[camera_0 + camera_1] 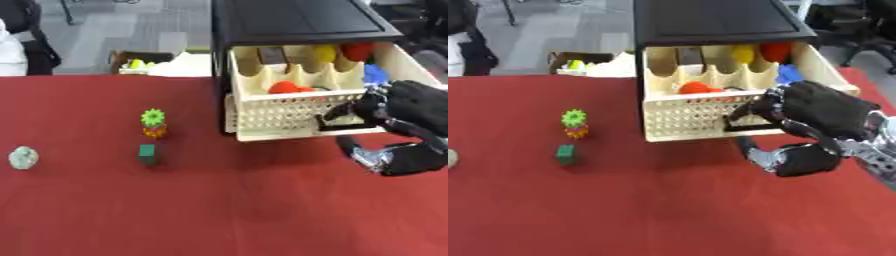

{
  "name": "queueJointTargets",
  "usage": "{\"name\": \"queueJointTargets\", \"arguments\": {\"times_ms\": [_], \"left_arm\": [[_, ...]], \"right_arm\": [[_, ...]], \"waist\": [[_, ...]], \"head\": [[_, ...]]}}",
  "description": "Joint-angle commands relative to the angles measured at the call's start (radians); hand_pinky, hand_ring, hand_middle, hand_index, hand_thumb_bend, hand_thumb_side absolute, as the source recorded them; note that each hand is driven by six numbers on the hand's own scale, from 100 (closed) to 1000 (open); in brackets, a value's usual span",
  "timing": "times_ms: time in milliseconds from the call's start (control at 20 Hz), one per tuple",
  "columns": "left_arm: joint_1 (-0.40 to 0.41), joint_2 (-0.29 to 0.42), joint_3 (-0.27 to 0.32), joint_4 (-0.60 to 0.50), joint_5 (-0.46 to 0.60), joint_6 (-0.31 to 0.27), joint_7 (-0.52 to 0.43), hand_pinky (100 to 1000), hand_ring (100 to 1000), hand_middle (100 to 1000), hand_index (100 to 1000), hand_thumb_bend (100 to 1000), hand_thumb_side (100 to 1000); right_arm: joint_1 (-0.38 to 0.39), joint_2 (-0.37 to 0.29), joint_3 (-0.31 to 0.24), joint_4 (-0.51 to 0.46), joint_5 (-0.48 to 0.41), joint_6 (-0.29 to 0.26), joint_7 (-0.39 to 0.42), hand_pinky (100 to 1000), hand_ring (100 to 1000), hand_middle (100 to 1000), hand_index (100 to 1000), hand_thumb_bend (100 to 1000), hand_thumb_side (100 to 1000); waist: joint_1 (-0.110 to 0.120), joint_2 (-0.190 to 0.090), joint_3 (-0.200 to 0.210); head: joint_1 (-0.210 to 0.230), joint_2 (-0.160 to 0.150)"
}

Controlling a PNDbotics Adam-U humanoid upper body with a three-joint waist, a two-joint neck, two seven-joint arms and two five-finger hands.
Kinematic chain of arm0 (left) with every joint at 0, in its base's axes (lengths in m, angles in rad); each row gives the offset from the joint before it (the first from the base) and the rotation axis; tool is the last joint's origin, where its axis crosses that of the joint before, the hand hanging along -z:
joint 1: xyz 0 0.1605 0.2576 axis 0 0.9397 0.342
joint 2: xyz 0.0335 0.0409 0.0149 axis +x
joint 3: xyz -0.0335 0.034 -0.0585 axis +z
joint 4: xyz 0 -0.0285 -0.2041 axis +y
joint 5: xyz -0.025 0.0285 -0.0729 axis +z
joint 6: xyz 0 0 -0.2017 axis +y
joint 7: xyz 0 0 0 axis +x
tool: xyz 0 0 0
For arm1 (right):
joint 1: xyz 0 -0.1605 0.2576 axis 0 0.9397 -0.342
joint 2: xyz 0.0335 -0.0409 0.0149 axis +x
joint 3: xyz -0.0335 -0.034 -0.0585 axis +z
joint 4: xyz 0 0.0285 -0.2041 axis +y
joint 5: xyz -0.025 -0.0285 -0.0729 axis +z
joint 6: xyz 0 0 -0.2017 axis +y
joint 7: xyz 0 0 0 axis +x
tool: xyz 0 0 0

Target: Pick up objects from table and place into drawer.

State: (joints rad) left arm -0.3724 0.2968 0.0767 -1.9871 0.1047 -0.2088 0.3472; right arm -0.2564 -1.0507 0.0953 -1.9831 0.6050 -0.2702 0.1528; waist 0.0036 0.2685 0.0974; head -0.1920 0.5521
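- On the red table (219,210), left of the open drawer, three things remain to be picked up: a green block (149,153), a green gear stacked on a small orange piece (154,123) just behind it, and a pale round object (24,157) well apart near the left edge.
- Already in the cream drawer (289,117), which is pulled out of a black cabinet (297,22), lie a red piece (284,87) in a front compartment, yellow and red pieces at the back, and something blue (374,75) at the right side.
- At the drawer's front right corner sits the right hand (815,112), fingers curled against the perforated front by the dark handle slot (750,126); I cannot tell whether they hook the handle or only rest on it, and it appears to hold no object.
- The left hand shows in neither view.
- From the right hand, all three loose items lie to the left, across the drawer front; the green block and gear stack are nearest, the pale object farthest.
- The block stands roughly upright with no strong long axis to align to, so my judgement is that the next reach is a leftward sweep clear of the drawer's front lip.
- Knocking the gear stack over while taking the block just in front of it is the likeliest slip.
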Motion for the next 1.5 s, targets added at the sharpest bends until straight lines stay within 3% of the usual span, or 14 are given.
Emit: {"name": "queueJointTargets", "arguments": {"times_ms": [50,400,1000,1250,1500], "left_arm": [[-0.011,0.013,0.005,-0.013,0.0,0.001,0.0,673,720,721,804,100,856],[-0.009,0.013,0.005,-0.013,-0.001,0.001,0.0,673,721,722,804,100,855],[-0.005,0.014,0.006,-0.013,-0.003,-0.002,0.003,673,722,722,804,100,851],[-0.005,0.014,0.009,-0.013,-0.004,-0.006,0.007,672,722,722,803,100,850],[-0.006,0.012,0.01,-0.013,-0.005,-0.007,0.009,672,723,722,803,100,849]], "right_arm": [[-0.013,-0.034,-0.027,-0.017,-0.014,-0.007,-0.008,100,100,100,786,100,1000],[-0.019,-0.031,-0.05,-0.017,-0.052,-0.019,-0.036,100,100,100,777,100,1000],[-0.028,-0.013,-0.119,-0.017,-0.193,-0.036,-0.107,100,100,100,752,100,1000],[-0.029,0.035,-0.147,-0.017,-0.268,-0.024,-0.177,100,100,100,725,100,1000],[-0.02,0.117,-0.141,-0.017,-0.346,-0.053,-0.255,100,100,100,755,100,1000]], "waist": [[-0.001,-0.019,-0.002],[0.0,-0.02,-0.006],[0.008,-0.022,-0.013],[0.013,-0.02,-0.017],[0.02,-0.013,-0.018]], "head": [[-0.001,-0.006],[0.001,-0.006],[0.008,-0.003],[0.019,0.001],[0.021,0.001]]}}
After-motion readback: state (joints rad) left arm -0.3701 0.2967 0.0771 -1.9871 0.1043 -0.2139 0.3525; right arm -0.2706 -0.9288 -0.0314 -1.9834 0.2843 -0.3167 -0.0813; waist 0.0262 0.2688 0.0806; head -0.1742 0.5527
